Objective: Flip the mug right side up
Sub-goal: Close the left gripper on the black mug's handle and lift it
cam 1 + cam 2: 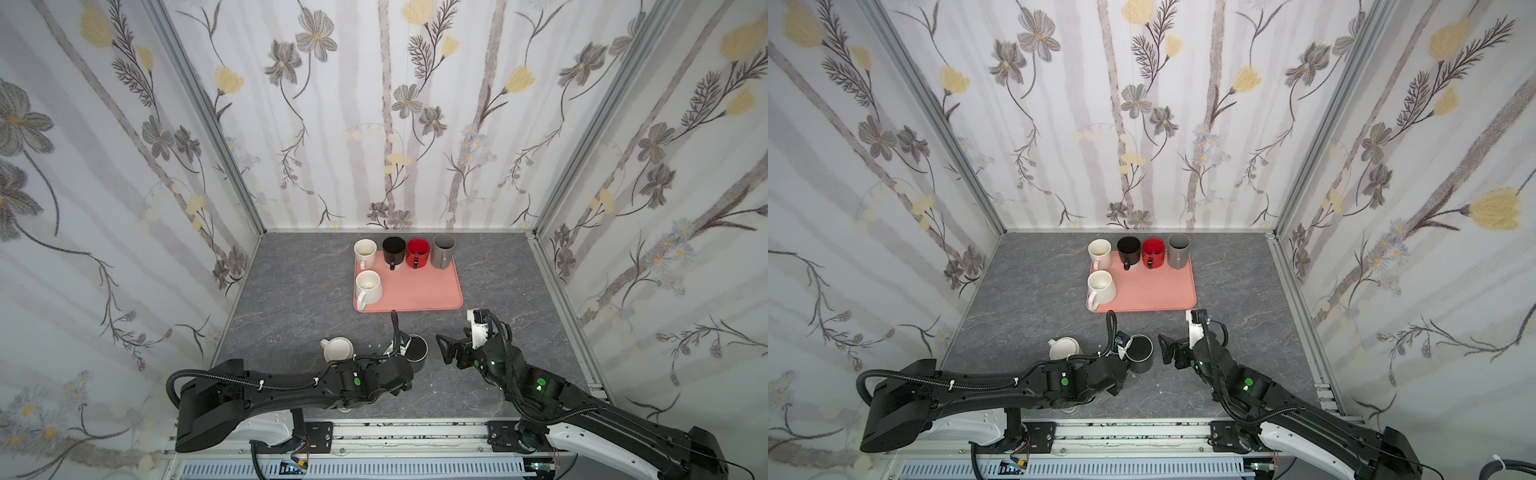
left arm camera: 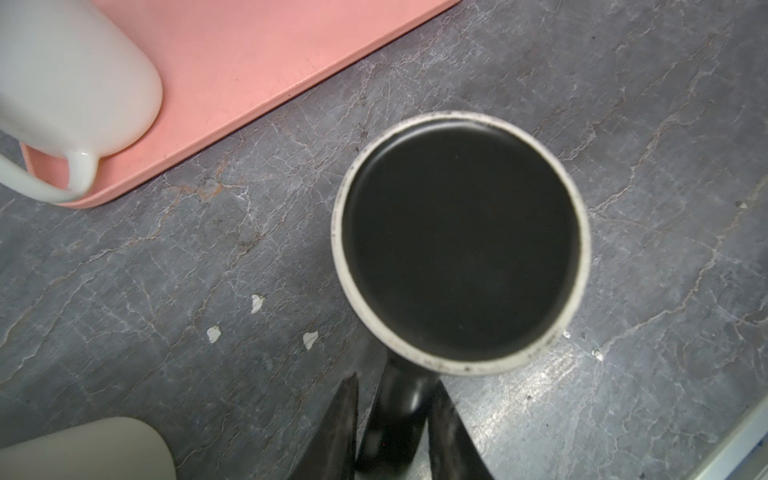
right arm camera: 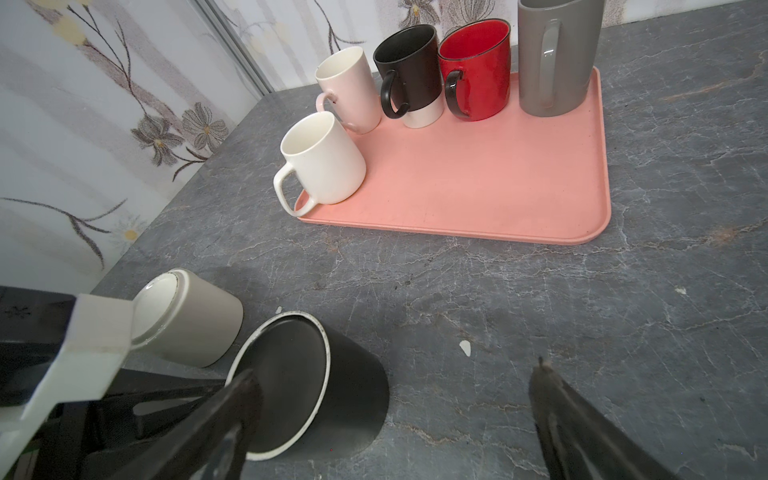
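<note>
Mug (image 2: 459, 241): black glazed ceramic, upside down on bench (image 2: 166, 270), handle (image 2: 399, 415) lying between left fingers (image 2: 345, 428); grip cannot be told. Likely rigid, weighty, slick, breakable. Hold at handle. Right fingers (image 3: 582, 440) spread, empty.

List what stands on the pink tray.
Five upright mugs stand on the tray: cream, pale pink, black, red, tall grey. Tray surface beneath each is covered; the rest lies bare.
</note>
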`<move>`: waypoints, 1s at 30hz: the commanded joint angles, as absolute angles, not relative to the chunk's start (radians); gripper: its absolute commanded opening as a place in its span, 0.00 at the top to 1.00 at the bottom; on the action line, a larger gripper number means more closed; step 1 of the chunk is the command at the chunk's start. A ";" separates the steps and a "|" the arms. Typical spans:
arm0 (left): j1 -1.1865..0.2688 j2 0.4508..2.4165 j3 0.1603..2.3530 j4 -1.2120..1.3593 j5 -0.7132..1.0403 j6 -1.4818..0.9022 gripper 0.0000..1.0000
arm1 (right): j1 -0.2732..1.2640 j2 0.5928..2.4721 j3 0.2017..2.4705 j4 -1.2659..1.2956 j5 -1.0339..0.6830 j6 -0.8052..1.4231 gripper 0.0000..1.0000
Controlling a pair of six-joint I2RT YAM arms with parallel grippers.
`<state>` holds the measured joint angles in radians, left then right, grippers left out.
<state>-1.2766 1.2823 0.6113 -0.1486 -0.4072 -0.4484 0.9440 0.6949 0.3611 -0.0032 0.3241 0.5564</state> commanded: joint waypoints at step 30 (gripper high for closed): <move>-1.277 1.381 0.671 0.013 -0.501 -0.334 1.00 | 0.943 0.606 0.345 0.046 0.305 0.559 0.00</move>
<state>-1.2793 1.4002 0.6617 -0.0700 -0.4595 -0.3428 0.9432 0.6189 0.3500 -0.0032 0.3199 0.5674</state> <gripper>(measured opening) 0.131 0.995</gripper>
